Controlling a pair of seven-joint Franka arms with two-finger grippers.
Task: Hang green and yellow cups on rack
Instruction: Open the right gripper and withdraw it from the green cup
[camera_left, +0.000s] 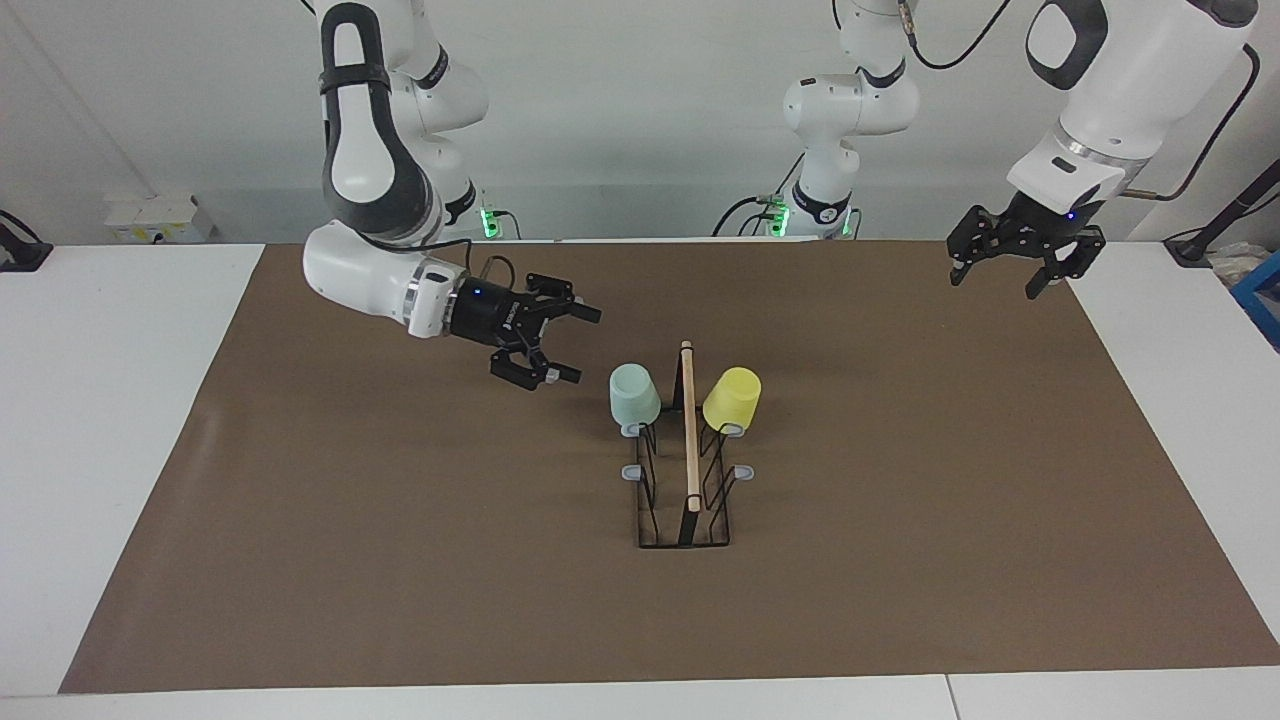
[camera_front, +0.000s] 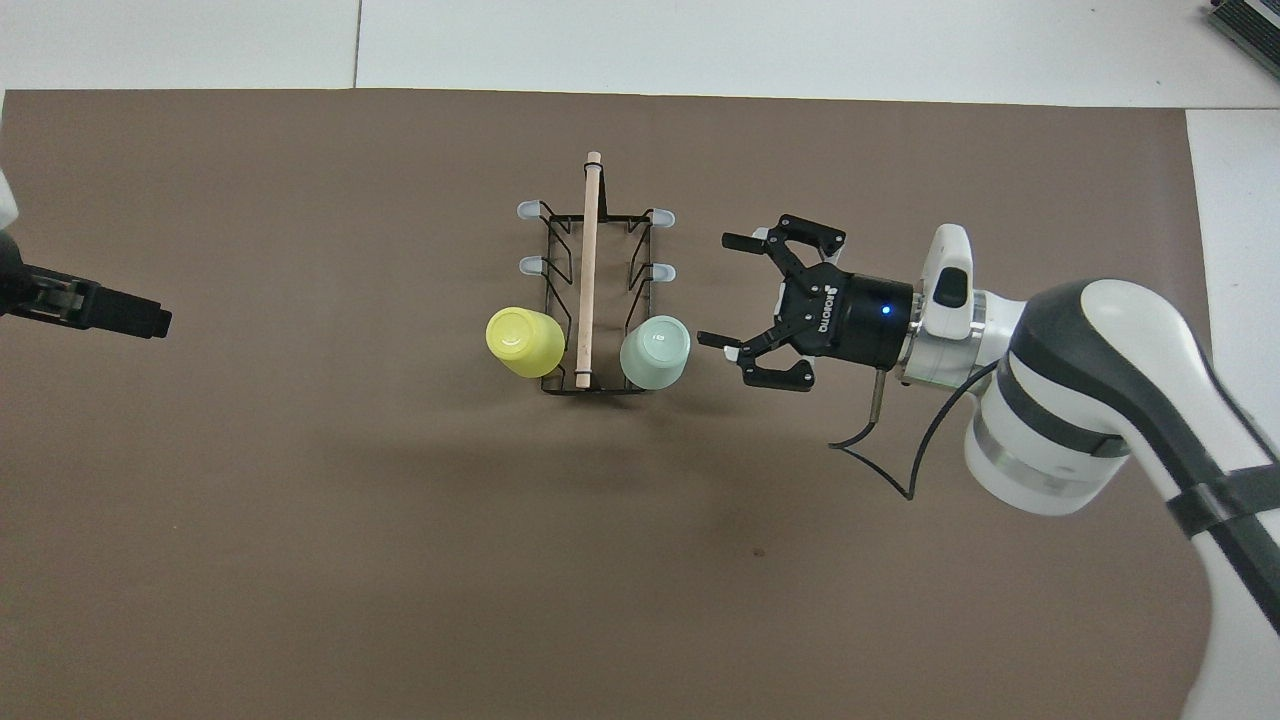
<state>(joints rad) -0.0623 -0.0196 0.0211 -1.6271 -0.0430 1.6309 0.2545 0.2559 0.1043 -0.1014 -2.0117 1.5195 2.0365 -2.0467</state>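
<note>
White Franka arms with dark grey joint bands and silver wrist rings. Black two-finger grippers, blue LED each. Loose black cable at right gripper (camera_front: 735, 297); left gripper (camera_left: 1005, 279) same build.

Both grippers, right gripper (camera_left: 555, 345) and left gripper (camera_left: 1010, 268), apparently open, aloft.

We see a pale mint green cup (camera_left: 634, 394) and a bright yellow cup (camera_left: 732, 398) at frame centre, a black wire rack (camera_left: 683, 500) with light wooden bar (camera_left: 689, 430), plain brown mat (camera_left: 400, 560).
</note>
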